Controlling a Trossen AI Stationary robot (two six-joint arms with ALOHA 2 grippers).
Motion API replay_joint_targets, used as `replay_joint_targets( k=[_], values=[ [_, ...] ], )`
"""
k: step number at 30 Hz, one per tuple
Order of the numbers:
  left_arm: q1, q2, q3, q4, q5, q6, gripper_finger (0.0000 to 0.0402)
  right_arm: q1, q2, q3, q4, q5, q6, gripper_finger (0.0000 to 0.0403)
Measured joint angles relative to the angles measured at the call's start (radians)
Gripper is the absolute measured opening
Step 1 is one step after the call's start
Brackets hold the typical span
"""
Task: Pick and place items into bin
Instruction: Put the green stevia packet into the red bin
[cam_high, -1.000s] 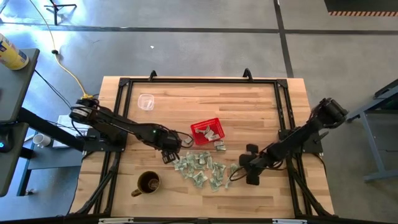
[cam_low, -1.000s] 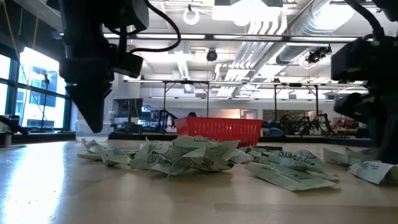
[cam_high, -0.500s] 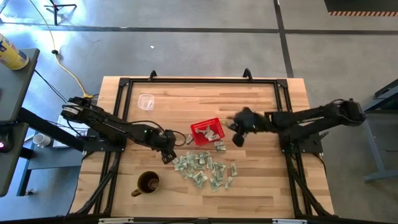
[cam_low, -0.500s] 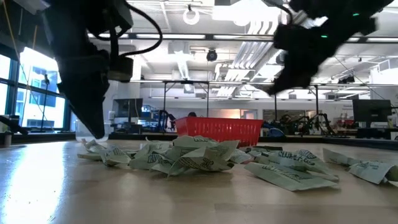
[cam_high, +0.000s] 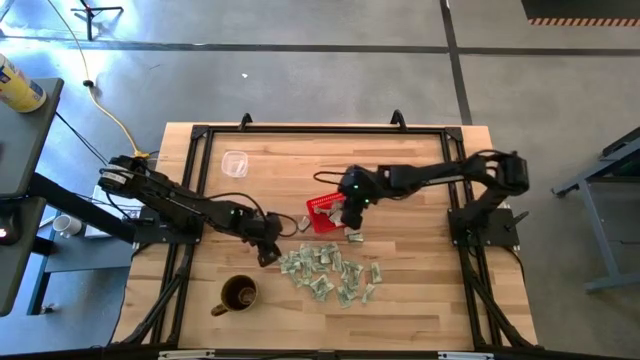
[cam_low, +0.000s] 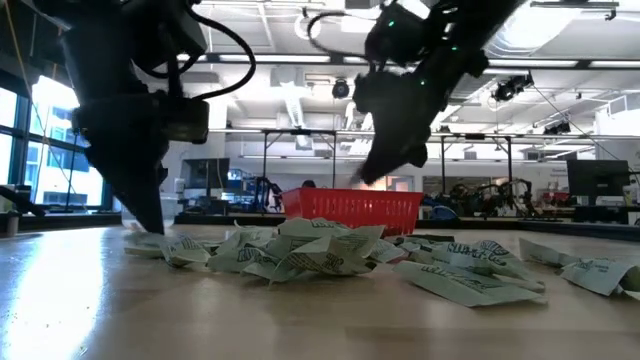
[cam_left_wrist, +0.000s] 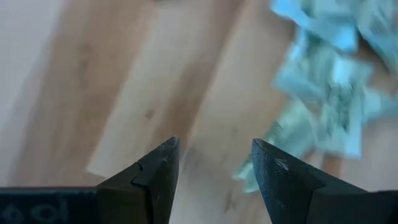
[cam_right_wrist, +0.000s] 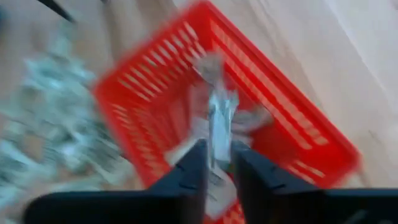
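Note:
Many pale green-and-white packets (cam_high: 330, 272) lie in a pile on the wooden table, also seen in the low view (cam_low: 320, 252). The red mesh basket (cam_high: 322, 212) stands just beyond the pile and holds a few packets. My right gripper (cam_high: 350, 207) hangs over the basket (cam_right_wrist: 155, 93), shut on one packet (cam_right_wrist: 219, 118). My left gripper (cam_high: 267, 252) is open and empty, low over bare wood at the pile's left edge (cam_left_wrist: 211, 155); packets (cam_left_wrist: 323, 93) lie just ahead of it. My right gripper pinches one packet (cam_right_wrist: 217, 140) between its two fingers. The fingers point down, slanting from the table's right side. The packet sticks out past the fingertips and is lifted clear, over the inside of the red basket.
A brown mug (cam_high: 238, 294) stands near the front edge, left of the pile. A clear plastic cup (cam_high: 235, 163) stands at the far left. A black frame (cam_high: 320, 130) runs around the work area. Bare wood lies right of the pile.
My right gripper has risen from the table at the pile's right side and swung toward the far edge, then left, to a place over the red basket. My left gripper has sunk a little toward the table at the pile's left edge.

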Motion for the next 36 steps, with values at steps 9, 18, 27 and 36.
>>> replay_joint_targets(
  k=[9,18,27,36],
  values=[
    [0.0,0.0,0.0,0.007,0.033,0.404,0.0234,0.085,-0.104,0.045,-0.122,0.186,-0.174,0.0282],
    [0.0,0.0,0.052,0.003,0.163,0.236,0.0234,0.221,-0.291,-0.048,-0.29,0.508,-0.033,0.0343],
    [-0.069,0.037,0.084,0.006,0.072,0.099,0.0234,0.349,-0.291,-0.183,-0.308,0.573,0.214,0.0337],
    [-0.145,0.173,0.147,-0.058,-0.083,-0.002,0.0231,0.369,-0.292,-0.245,-0.286,0.629,0.259,0.0337]
  ],
)
